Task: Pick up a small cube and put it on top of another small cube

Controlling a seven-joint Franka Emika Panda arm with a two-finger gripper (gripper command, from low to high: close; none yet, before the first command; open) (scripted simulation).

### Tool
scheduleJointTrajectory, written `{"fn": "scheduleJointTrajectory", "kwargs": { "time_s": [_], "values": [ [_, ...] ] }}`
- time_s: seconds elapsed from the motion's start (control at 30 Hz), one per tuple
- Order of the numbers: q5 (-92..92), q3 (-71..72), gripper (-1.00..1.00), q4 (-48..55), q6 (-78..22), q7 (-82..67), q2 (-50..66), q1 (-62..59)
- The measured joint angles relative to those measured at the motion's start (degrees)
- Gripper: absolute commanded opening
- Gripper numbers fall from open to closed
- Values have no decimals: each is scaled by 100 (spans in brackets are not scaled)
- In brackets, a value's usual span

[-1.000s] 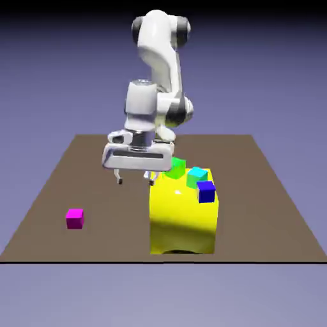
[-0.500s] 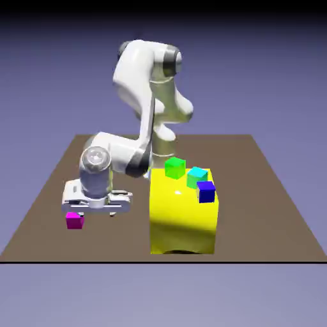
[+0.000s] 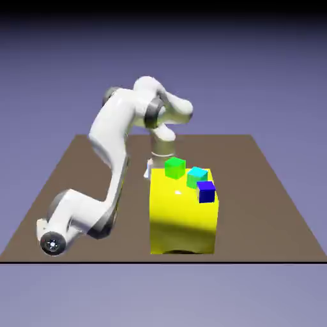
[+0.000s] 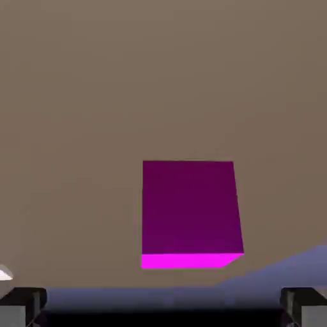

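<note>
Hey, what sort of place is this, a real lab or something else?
Most likely a rendered simulation, not a real lab: a flat brown table before a plain violet backdrop, flawless single-colour blocks such as the yellow block and magenta cube, and a white arm.

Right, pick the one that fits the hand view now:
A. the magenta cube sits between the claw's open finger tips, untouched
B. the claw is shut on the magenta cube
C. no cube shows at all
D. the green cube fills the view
A: the magenta cube lies on the brown table, with the claw open and its grey fingertips far apart at the bottom corners, clear of the cube.
</note>
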Motion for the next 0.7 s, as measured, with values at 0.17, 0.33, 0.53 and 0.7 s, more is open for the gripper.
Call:
{"fn": "scheduleJointTrajectory", "kwargs": {
  "time_s": [0.17,0.33,0.53,0.7],
  "values": [
    [-129,-70,0,305,-460,-90,480,-114],
    [-151,-68,0,-733,244,160,158,-186],
    [-133,-69,-100,-232,-98,42,313,-151],
    [79,204,-100,566,-699,-358,541,40]
  ]
}}
